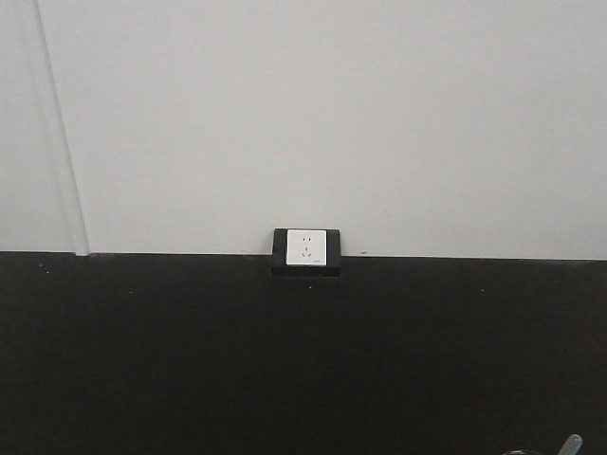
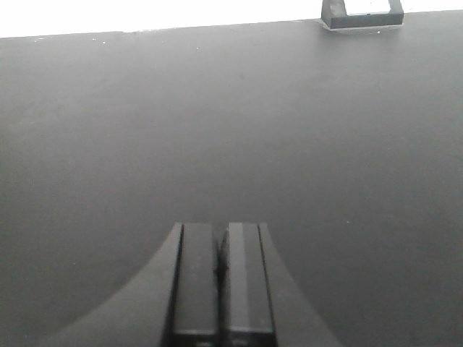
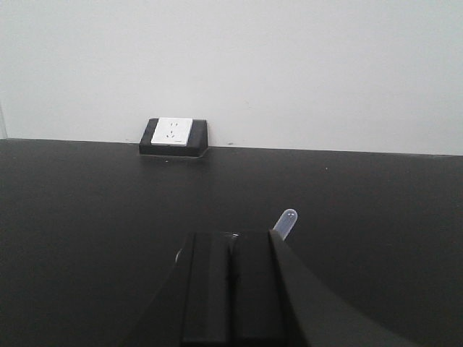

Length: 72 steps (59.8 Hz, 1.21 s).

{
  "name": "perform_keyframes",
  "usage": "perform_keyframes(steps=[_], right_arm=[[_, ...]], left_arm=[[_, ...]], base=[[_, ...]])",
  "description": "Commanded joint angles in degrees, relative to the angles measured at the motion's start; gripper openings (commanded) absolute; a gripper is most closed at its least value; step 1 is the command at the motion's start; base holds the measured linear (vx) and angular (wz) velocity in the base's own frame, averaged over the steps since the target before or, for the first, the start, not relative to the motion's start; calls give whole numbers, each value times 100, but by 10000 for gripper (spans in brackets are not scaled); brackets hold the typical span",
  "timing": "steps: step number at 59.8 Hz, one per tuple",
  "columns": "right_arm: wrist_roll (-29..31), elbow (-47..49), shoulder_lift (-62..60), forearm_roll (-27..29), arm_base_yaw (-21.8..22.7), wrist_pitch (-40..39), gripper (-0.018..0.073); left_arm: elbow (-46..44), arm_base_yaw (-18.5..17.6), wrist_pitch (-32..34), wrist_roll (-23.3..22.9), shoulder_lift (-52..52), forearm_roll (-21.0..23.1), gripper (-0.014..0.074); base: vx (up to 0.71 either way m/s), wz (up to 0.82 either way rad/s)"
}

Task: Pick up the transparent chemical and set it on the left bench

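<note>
As neither visibly grips anything, the left hand [image 2: 221, 233] and right hand [image 3: 230, 240] hover over the surface [image 2: 217, 108], fingers pressed together. A clear tube [image 3: 287, 220] pokes up beside the right.

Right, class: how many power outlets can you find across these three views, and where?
1. The same power outlet shows in all three views: in a black housing at the back edge of the black bench, against the white wall. More may lie out of frame.
</note>
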State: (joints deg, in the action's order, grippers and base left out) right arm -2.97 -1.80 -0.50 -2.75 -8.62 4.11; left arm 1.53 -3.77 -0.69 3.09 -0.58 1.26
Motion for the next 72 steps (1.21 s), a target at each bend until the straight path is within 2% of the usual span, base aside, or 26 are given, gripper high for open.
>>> perform_keyframes(steps=[1,9,16,25,34,43,57,66,72], right_arm=[[35,-33,-73,-10,26,-473,-8],[40,-33,-73,-15,26,-485,-8],[9,66,-73,16,26,-839,-8],[-8,846,79,202,26,-839,-8],[43,1773,927,196,26,-868,-8],[51,2465,1978,191,26,-1293,-8],[51,2732,2837,200,26,-1652,4],[-39,2732,3124,205,26,-1653,71],[-120,2732,3247,205,26,-1668,175]], left_arm=[[93,-10,449,-45,-110,4,-3],[93,-10,449,-45,-110,4,-3],[93,-10,449,-45,-110,4,-3],[93,-10,449,-45,-110,4,-3],[93,-10,449,-45,-110,4,-3],[93,-10,449,-45,-110,4,-3],[93,-10,449,-45,-110,4,-3],[93,-10,449,-45,-110,4,-3],[93,-10,449,-45,-110,4,-3]], base=[[0,0],[0,0],[0,0],[0,0],[0,0],[0,0],[0,0],[0,0],[0,0]])
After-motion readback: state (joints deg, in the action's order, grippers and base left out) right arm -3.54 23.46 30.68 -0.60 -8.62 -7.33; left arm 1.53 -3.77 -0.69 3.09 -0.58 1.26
